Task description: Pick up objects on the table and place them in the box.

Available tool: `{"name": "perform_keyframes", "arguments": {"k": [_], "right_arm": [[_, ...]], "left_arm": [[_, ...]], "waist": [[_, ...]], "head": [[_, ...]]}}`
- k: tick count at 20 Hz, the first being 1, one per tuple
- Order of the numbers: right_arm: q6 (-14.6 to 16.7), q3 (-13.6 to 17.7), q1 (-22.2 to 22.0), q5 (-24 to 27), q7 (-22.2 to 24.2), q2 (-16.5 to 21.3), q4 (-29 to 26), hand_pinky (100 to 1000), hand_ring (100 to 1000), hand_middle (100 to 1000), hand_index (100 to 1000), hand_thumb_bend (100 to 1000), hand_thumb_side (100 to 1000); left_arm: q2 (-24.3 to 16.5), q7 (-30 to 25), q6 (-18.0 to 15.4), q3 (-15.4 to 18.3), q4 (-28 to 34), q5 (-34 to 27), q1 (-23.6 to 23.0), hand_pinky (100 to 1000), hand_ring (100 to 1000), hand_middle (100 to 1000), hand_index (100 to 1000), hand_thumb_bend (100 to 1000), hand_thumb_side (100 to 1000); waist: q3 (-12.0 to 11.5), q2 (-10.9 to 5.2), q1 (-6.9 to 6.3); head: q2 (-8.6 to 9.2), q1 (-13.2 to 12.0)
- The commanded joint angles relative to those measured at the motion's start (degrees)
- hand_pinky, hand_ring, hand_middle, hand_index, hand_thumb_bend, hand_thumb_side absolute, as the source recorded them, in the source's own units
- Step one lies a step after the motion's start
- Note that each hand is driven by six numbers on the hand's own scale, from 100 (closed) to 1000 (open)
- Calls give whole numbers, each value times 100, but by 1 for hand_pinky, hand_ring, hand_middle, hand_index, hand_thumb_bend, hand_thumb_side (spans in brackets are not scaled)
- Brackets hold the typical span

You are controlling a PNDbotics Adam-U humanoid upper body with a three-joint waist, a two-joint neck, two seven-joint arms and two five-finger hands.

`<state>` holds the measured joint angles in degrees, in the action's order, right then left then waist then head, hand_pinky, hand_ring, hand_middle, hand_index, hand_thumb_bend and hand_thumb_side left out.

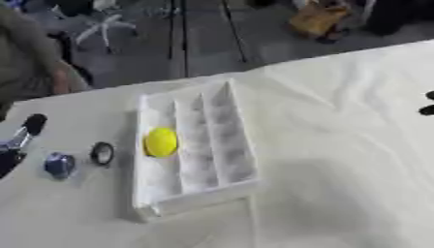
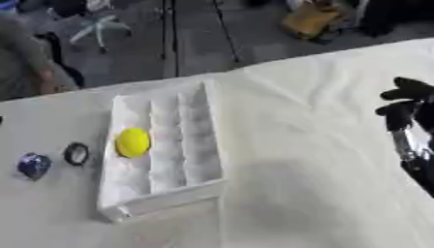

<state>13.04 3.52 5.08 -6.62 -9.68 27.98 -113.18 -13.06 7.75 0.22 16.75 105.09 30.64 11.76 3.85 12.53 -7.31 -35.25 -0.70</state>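
One yellow ball (image 1: 161, 142) lies inside the white box (image 1: 241, 145), in the leftmost of its three long compartments, about halfway along that channel and touching the outer left wall. The other two compartments hold nothing that can be made out. The box sits slightly askew on the cloth-covered tabletop (image 1: 339, 169), its near end wall toward the lower edge of the view.

Just left of the box, on the cloth, lies one small black ring (image 1: 101, 153), and a little farther left one small blue rounded object (image 1: 58, 164) with a shiny surface; the two are near each other but apart, and neither touches the box.

The left hand (image 1: 25, 131) shows only at the left edge of the left eye view: a dark rounded fingertip pointing up and to the right, with a silver segment below it, hanging above the tabletop near the blue object. Too little of it shows to tell whether its fingers are straight or curled.

The right hand (image 2: 407, 109) shows at the right edge of the right eye view, well apart from the box, raised above the cloth with dark fingers extended and open and nothing between them; a silver forearm section runs down toward the lower right corner
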Motion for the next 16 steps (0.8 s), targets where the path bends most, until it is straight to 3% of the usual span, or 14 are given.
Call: {"name": "perform_keyframes", "arguments": {"k": [1,8,12,16], "right_arm": [[20,43,55,25,-1,106,-141,732,627,684,872,293,695],[25,41,56,27,1,104,-141,732,627,683,872,293,694],[24,46,50,26,-2,108,-141,732,628,683,873,293,695],[21,40,52,24,5,108,-141,732,628,684,873,293,695]], "left_arm": [[-169,2,18,19,100,27,49,663,635,714,841,817,636],[-162,-6,19,25,112,39,53,663,635,714,841,816,635],[-162,-33,31,20,104,57,46,664,636,715,841,815,636],[-176,-82,55,15,91,105,42,665,636,714,841,815,634]], "waist": [[-2,-143,138],[-9,-142,154],[-6,-151,150],[-5,-150,145]], "head": [[47,-2],[-14,-30],[-94,-378],[-115,-376]]}}
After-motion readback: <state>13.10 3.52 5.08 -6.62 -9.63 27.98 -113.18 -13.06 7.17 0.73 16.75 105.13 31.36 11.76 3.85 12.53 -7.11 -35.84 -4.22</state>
